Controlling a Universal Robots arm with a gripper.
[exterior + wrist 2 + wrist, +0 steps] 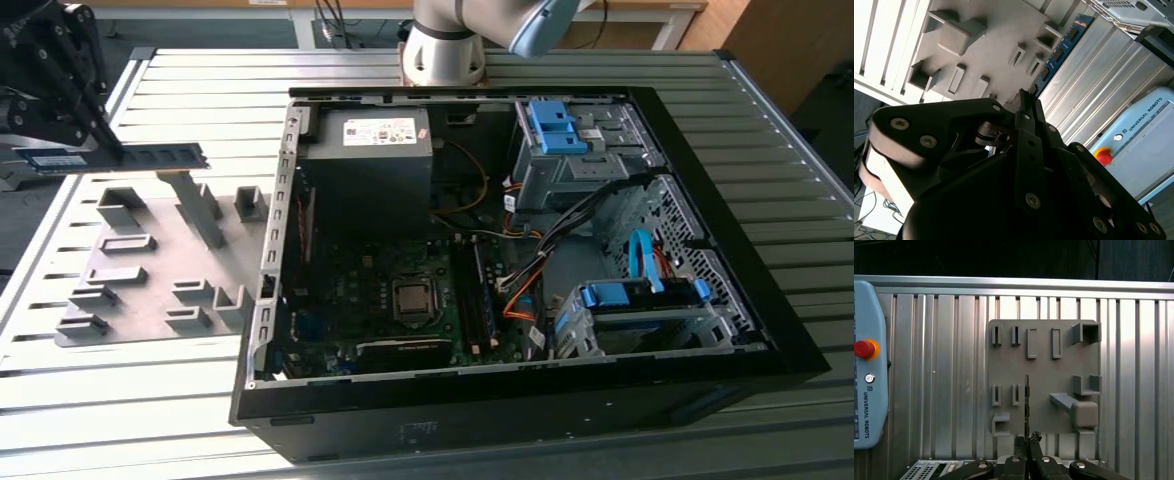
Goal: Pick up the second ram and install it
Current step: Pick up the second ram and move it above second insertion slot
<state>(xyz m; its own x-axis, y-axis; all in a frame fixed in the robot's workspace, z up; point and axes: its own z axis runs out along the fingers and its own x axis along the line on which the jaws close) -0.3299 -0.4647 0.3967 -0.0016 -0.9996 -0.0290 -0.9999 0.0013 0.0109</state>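
Exterior view: gripper (104, 148) up at view's left, pinching second ram (167, 155) tight by its middle. Stick level, on its thin edge, hanging over grey block plate (147, 262), not touching. First wrist view: ram edge-on, plate under it. Step, I think: pick-up done, ram off plate, well apart from pc case (284, 180). Install calls for stick lined up w/ long slots (478, 295), then straight push down. Room: lots of open air over table (120, 410); watch case rim + orange wires (523, 290) near slots.
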